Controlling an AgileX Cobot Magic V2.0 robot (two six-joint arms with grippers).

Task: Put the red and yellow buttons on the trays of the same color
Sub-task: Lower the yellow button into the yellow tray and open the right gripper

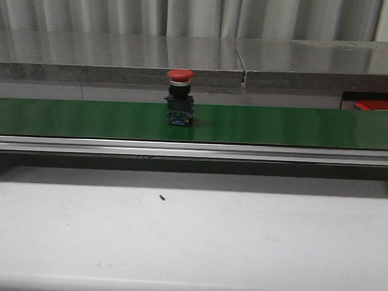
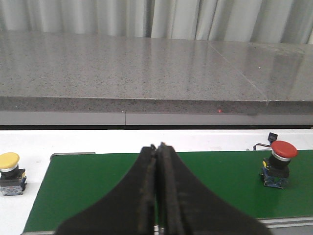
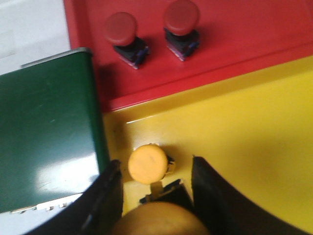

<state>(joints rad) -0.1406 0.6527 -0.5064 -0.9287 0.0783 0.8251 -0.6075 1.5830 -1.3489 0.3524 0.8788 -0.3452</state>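
Observation:
One red button (image 1: 179,96) stands upright on the green belt (image 1: 278,126); it also shows in the left wrist view (image 2: 279,164). My left gripper (image 2: 157,147) hangs shut and empty over the belt, left of that button. A yellow button (image 2: 10,166) sits on the white table off the belt's left end. My right gripper (image 3: 155,162) is over the yellow tray (image 3: 244,127), shut on a yellow button (image 3: 161,220) whose cap fills the gap between the fingers. Another yellow button (image 3: 147,164) lies in that tray. Two red buttons (image 3: 122,32) (image 3: 181,22) stand in the red tray (image 3: 234,34).
A grey stone counter (image 1: 121,52) runs behind the belt. The belt's end (image 3: 49,137) butts against both trays. Part of the red tray (image 1: 379,104) shows at the far right in the front view. A small black speck (image 1: 161,197) lies on the white table.

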